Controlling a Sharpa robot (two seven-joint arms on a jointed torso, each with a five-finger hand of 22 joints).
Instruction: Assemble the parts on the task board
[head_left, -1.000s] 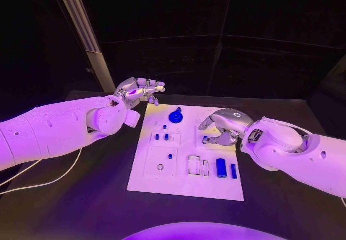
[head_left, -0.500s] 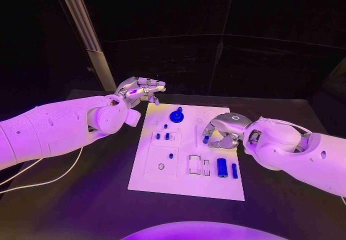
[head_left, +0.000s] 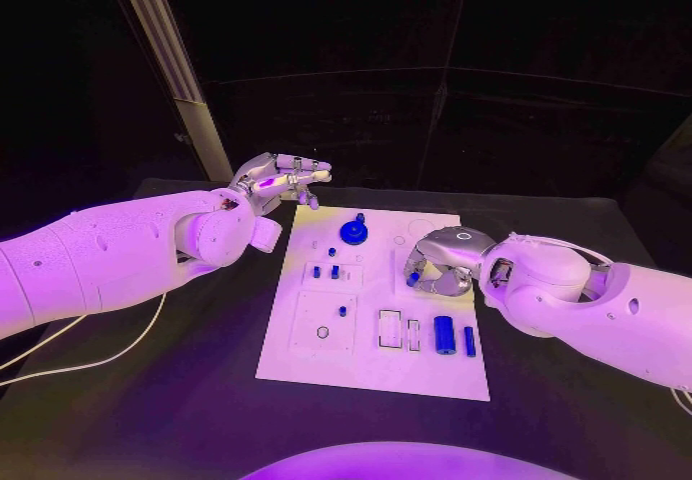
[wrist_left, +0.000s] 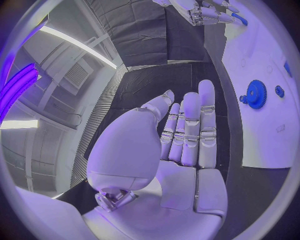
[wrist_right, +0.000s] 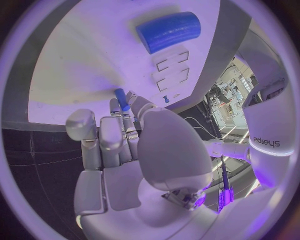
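The white task board (head_left: 368, 360) lies in the middle of the black table. My right hand (head_left: 437, 262) hovers low over the board's right middle, closing around a small blue peg (head_left: 413, 279) at its fingertips; the right wrist view shows the same peg (wrist_right: 122, 99) standing in the board (wrist_right: 75, 65). A blue gear (head_left: 353, 234) sits near the far edge. Small blue pegs (head_left: 325, 271) stand left of centre. A blue cylinder (head_left: 443, 335) and a thin blue bar (head_left: 467, 342) lie on the near right. My left hand (head_left: 278, 180) is raised beyond the far left corner, holding nothing, fingers straight (wrist_left: 187, 135).
Rectangular slots (head_left: 389, 330) and a square recess with a small ring (head_left: 322, 333) mark the board's near half. A white cable (head_left: 101, 360) runs over the table at the left. A pale post (head_left: 180, 90) rises behind my left arm.
My right arm has shifted slightly left over the board, with the peg not yet pinched. My left hand has stayed in place.
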